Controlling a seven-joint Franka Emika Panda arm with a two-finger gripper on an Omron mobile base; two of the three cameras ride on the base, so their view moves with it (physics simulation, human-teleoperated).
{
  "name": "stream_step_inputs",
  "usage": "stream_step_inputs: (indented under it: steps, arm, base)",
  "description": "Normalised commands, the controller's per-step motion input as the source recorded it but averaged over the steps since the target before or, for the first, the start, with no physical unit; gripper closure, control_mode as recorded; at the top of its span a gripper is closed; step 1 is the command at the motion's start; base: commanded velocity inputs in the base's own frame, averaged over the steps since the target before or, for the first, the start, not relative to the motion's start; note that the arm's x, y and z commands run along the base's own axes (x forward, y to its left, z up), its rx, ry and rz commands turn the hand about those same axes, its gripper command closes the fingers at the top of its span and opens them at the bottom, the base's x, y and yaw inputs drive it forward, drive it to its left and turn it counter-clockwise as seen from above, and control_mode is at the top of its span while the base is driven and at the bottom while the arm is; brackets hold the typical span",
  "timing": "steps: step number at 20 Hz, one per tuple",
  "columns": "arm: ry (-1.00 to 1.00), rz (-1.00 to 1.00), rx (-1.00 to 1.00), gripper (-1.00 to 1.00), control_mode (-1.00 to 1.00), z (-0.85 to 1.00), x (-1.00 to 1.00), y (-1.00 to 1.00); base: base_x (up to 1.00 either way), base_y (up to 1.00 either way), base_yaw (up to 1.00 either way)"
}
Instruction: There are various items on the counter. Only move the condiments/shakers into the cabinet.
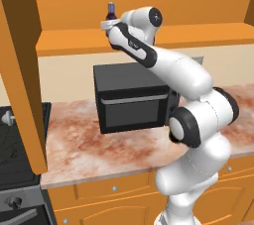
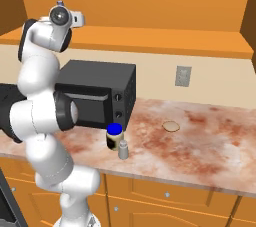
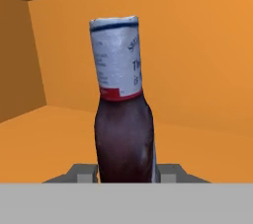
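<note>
Bottle (image 3: 123,119) upright between hand (image 3: 126,173) fingers, over cabinet (image 3: 207,139) shelf.

Only lettering is on the dark bottle's (image 3: 123,119) pale label (image 3: 117,57), right ahead of the end effector: partial "Th" and "is", rest unreadable.

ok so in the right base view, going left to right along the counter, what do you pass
black microwave → blue-lidded jar → small grey shaker → flat tan disc, all on the marbled counter. The jar and shaker stand close together, in front of the microwave's right corner.
</note>
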Motion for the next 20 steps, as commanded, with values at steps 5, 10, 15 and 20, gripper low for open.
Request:
stream_step_inputs:
  steps: [5,10,15,20]
  arm:
    - [0.0,0.0,0.0,1.0,-1.0,-0.16,0.52,0.04]
    - [0.0,0.0,0.0,1.0,-1.0,-0.18,0.42,0.0]
    - [0.0,0.0,0.0,1.0,-1.0,-0.18,0.12,0.0]
    - [0.0,0.0,0.0,-1.0,-1.0,-0.24,0.0,0.0]
  base:
    - [0.0,0.0,0.0]
    - [0.0,0.0,0.0]
    - [0.0,0.0,0.0]
    - [0.0,0.0,0.0]
